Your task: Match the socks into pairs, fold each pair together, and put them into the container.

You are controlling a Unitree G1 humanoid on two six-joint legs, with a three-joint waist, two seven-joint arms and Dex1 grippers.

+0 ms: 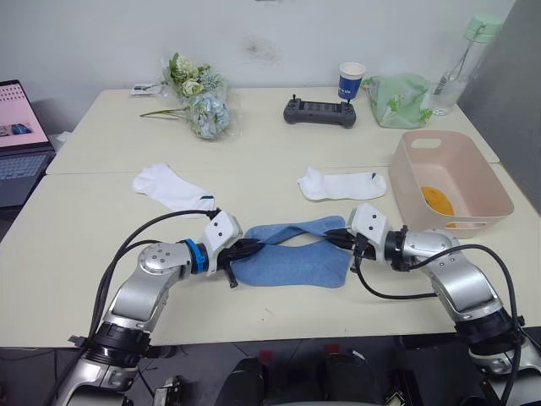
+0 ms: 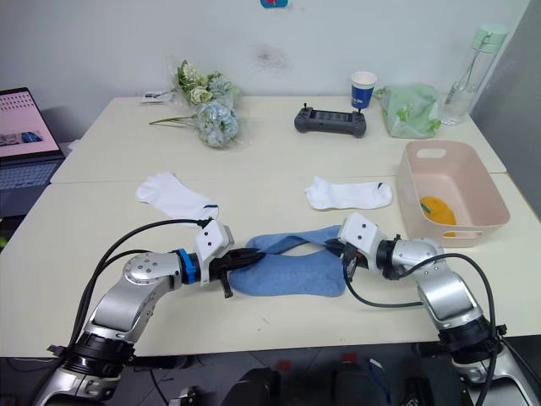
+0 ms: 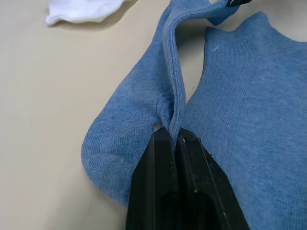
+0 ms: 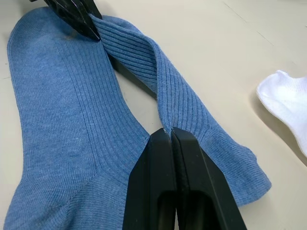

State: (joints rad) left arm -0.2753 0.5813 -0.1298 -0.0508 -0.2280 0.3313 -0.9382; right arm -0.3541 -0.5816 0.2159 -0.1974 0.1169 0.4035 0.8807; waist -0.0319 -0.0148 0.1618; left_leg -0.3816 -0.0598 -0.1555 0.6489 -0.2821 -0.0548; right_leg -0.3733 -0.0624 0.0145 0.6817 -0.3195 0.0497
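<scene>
Two black two-fingered tools pinch a pair of soft light blue ankle socks (image 1: 292, 258) near the front edge of the cream bench (image 1: 101, 245). The left tool (image 1: 251, 248) is clamped on a fold of blue fabric at the pair's left end; the right tool (image 1: 336, 238) is clamped on the ribbed fabric at its right end, a raised ridge of cloth stretched between them above the flat blue layer. One white ankle sock (image 1: 172, 188) lies behind the left tool, another white ankle sock (image 1: 342, 183) mid-bench behind the right tool. The pale pink rectangular plastic basket (image 1: 486, 182) sits at the bench's right edge, mustard-orange fabric (image 1: 439, 200) lying inside it. At the far edge rest a black handheld controller (image 1: 319, 112) and a blue paper cup (image 1: 351, 80).
</scene>
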